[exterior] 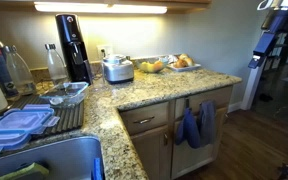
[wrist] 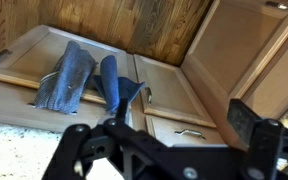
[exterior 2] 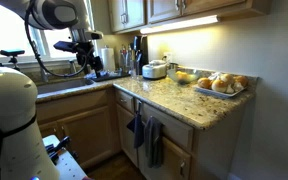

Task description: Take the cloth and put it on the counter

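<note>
The counter (exterior: 174, 92) carries a black soda maker (exterior: 72, 45), a silver appliance (exterior: 117, 69), a fruit bowl (exterior: 152, 66) and a bread tray (exterior: 183, 62).

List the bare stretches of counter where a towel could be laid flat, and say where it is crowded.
Free: the broad front strip of the counter between the silver appliance and the rounded edge above the hanging towels. Crowded: the back, with fruit bowl and bread plate, and the dish rack beside the sink.
</note>
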Robot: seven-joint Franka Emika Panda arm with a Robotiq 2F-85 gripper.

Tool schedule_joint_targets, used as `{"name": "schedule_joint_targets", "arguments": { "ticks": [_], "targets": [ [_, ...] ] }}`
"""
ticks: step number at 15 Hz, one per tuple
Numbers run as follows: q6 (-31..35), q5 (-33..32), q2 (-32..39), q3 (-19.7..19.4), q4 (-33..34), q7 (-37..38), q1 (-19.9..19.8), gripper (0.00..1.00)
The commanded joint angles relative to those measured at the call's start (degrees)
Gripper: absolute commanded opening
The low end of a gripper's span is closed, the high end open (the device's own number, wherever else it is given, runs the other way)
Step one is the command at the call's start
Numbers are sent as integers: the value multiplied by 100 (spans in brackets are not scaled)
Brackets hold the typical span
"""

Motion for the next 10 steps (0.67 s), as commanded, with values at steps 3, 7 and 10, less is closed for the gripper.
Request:
{"name": "schedule_joint_targets", "arguments": {
  "ticks": [3, 7, 10],
  "targets": [
    [-24, -14, 17, -12, 13, 7, 7, 100],
    [-7, -14, 84, -35, 39, -29, 4, 100],
    [98, -56, 449, -100, 174, -103, -83, 100]
  ]
}}
